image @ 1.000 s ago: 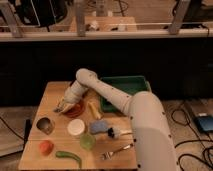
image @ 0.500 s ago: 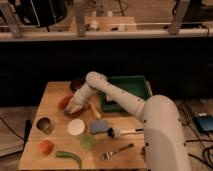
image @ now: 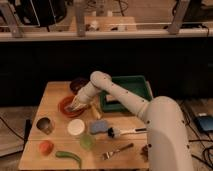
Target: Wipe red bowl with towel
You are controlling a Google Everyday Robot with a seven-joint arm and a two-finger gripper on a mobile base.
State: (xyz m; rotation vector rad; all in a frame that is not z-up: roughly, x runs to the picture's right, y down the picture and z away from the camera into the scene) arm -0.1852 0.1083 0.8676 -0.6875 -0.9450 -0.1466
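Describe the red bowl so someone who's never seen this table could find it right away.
On the wooden table, look left of the green tray. The red bowl lies under the gripper, which presses a towel into it. Unlike the dark bowl behind it, it is bright red.

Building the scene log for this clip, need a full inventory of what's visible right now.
table: 1, light wood, centre
red bowl: 1, red, left-centre of table
towel: 1, pale, at the gripper, on the red bowl
dark bowl: 1, dark, behind red bowl
green tray: 1, green, back right
metal cup: 1, silver, left edge
white lid: 1, white, centre front
blue sponge: 1, blue, centre
brush: 1, right of sponge
fork: 1, front
tomato: 1, red, front left
green pepper: 1, front edge
gripper: 1, over red bowl
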